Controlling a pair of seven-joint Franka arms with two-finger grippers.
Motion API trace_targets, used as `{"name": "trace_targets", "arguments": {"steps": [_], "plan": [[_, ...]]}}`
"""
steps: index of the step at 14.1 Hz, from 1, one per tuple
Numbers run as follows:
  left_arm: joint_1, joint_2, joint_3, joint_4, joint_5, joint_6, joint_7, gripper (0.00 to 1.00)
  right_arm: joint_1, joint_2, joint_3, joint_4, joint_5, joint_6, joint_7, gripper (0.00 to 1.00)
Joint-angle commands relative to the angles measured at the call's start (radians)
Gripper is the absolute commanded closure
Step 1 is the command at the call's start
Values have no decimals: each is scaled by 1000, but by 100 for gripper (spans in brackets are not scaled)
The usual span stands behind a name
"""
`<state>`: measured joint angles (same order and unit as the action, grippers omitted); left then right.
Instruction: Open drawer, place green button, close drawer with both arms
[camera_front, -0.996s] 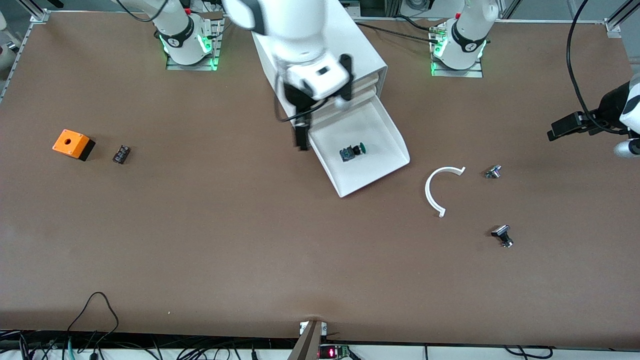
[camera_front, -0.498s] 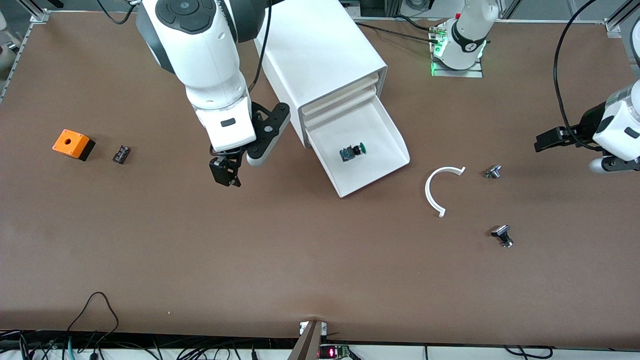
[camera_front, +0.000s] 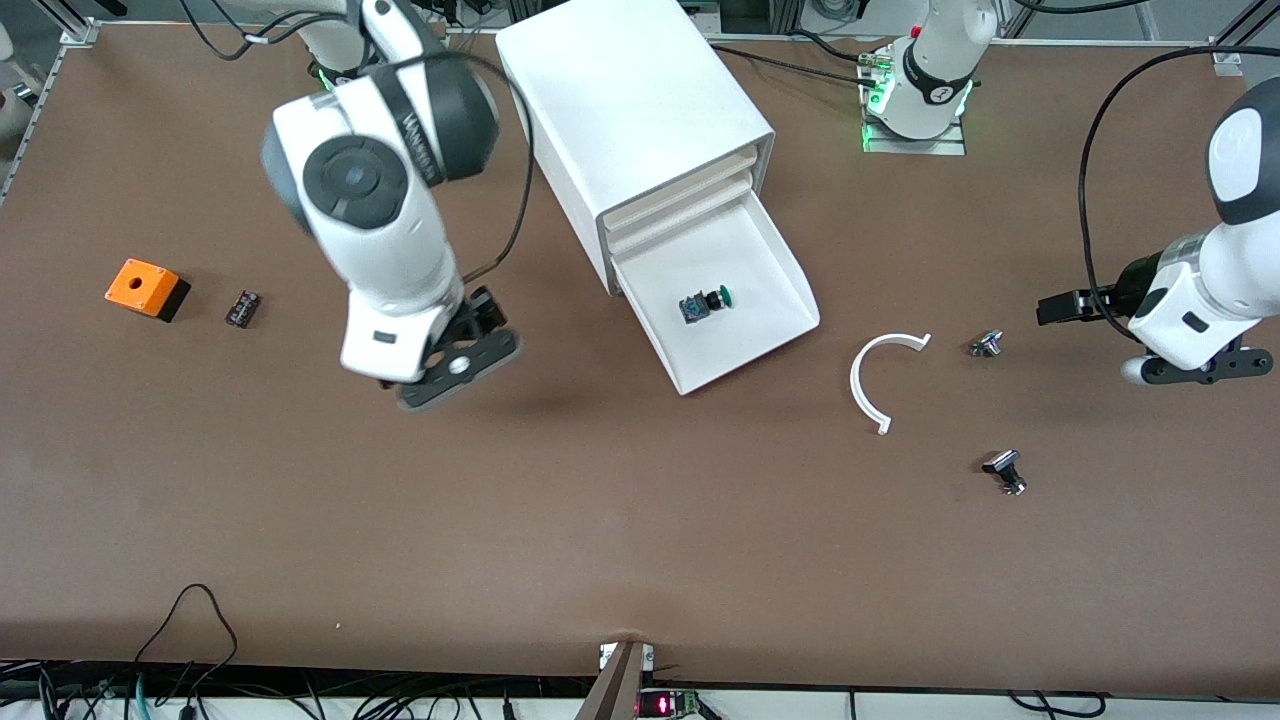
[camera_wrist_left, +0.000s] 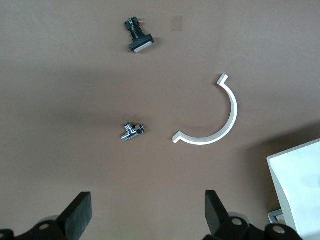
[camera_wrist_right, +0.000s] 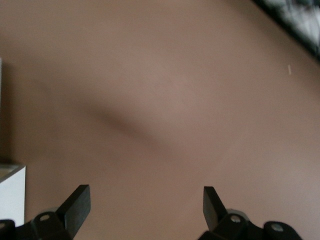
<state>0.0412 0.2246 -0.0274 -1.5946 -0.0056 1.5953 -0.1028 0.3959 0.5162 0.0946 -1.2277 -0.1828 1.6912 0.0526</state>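
The white cabinet (camera_front: 640, 120) stands in the middle of the table near the bases. Its lowest drawer (camera_front: 775, 255) is pulled out, and a corner of it shows in the left wrist view (camera_wrist_left: 297, 180). The green-capped button (camera_front: 706, 303) lies inside the drawer. My right gripper (camera_wrist_right: 145, 205) is open and empty over bare table, beside the cabinet toward the right arm's end; the front view shows much of the arm as well as its hand (camera_front: 392, 340). My left gripper (camera_front: 1055, 306) (camera_wrist_left: 147, 210) is open and empty, high over the table at the left arm's end.
A white curved strip (camera_front: 855, 385) (camera_wrist_left: 232, 115) lies beside the drawer. Toward the left arm's end are a silver part (camera_front: 986, 344) (camera_wrist_left: 132, 131) and a black-and-silver part (camera_front: 1005, 470) (camera_wrist_left: 139, 37). An orange box (camera_front: 140, 285) and a small dark part (camera_front: 243, 307) lie at the right arm's end.
My right arm has swung away from the drawer, toward its own end of the table and toward the front camera. The left gripper has come in toward the small parts. The button has not moved.
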Motion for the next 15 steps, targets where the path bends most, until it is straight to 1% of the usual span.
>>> {"name": "trace_targets", "arguments": {"steps": [1,3,4,6,8,10,11,12,13,15], "plan": [[-36,38,1,27,-51,5,-41,2,-46,-28,5,-47,14,-56,241,0],[-63,74,-34,13,-71,90,-144,2,-116,-60,5,-78,38,-58,341,0],[-72,91,-54,2,-73,121,-194,2,-164,-80,5,-102,55,-45,348,0],[-99,120,-72,-28,-74,193,-282,2,-250,-143,7,-163,77,-6,343,0],[-145,150,-88,-80,-74,326,-377,2,-319,-226,10,-240,95,24,342,0],[-185,180,-98,-146,-79,460,-495,2,-339,-275,7,-251,105,10,340,0],[-201,196,-101,-178,-102,530,-523,2,-351,-297,-1,-251,105,7,336,0],[-219,215,-103,-200,-131,590,-540,2,-358,-312,-18,-251,105,-5,322,0],[-239,237,-103,-217,-143,647,-563,2,-359,-321,-53,-245,106,-45,297,0],[-280,275,-104,-237,-146,713,-598,2,-361,-329,-116,-228,147,-132,247,0]]}}
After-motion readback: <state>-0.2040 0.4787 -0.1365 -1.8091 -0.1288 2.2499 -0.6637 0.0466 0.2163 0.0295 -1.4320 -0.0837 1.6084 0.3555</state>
